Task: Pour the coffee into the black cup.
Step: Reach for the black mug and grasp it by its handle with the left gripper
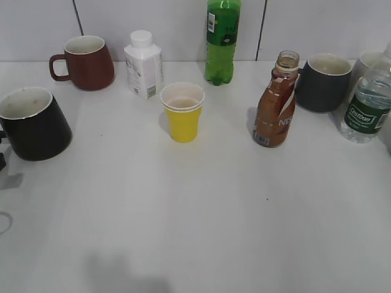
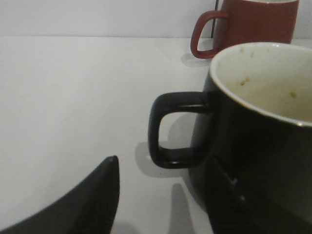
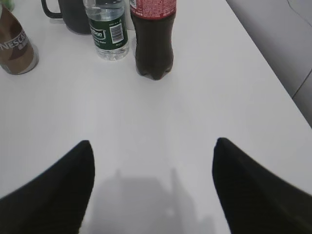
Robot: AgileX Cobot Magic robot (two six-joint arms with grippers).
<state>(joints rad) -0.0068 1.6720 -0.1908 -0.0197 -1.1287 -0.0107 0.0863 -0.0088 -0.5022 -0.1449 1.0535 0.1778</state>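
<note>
Reach toward the coffee bottle point(image 3: 16, 44) at eleven o'clock with right gripper point(image 3: 152, 187) spread wide, empty; grip mid-body. Left gripper point(image 2: 161, 195) beside black cup point(image 2: 253, 136); opening unclear.

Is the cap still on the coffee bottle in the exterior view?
No. The coffee bottle stands upright on the table with its neck open and no cap on it.

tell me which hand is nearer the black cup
Left. The left hand sits right beside the black cup, by its handle. The right hand hovers over bare table on the far side, near the water bottle.
</note>
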